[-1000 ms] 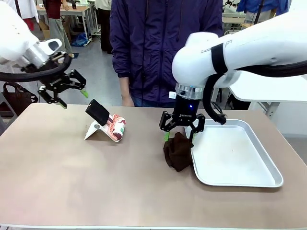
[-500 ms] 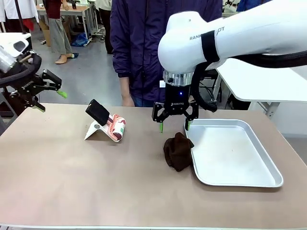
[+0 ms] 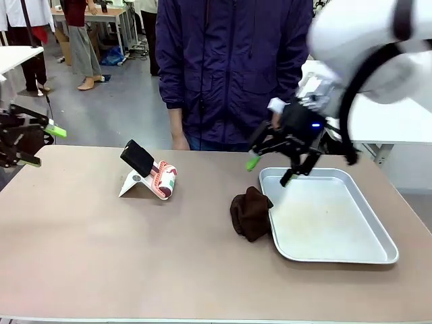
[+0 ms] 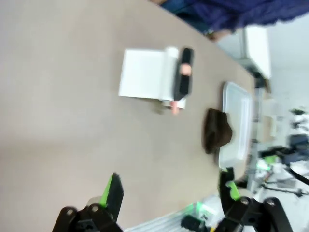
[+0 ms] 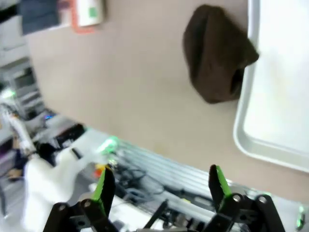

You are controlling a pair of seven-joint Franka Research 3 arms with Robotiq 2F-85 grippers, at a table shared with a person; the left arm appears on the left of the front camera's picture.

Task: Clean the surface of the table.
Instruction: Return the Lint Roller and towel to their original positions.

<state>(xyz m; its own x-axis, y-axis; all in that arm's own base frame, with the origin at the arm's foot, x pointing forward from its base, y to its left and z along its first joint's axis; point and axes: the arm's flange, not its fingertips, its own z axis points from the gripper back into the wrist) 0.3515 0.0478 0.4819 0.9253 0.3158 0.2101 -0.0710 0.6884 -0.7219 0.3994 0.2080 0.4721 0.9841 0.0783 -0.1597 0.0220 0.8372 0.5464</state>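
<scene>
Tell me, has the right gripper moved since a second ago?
Yes. The right gripper rose off the brown cloth and swung right, now open above the tray's far left corner.

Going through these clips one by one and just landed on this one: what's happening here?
Nothing is being held. The right gripper hangs open above the table, near the far edge of the metal tray. A crumpled brown cloth lies on the table against the tray's left rim. The left gripper is open at the table's far left edge. A black block-like item on a white stand sits toward the table's far left, and a person stands at the far side.
</scene>
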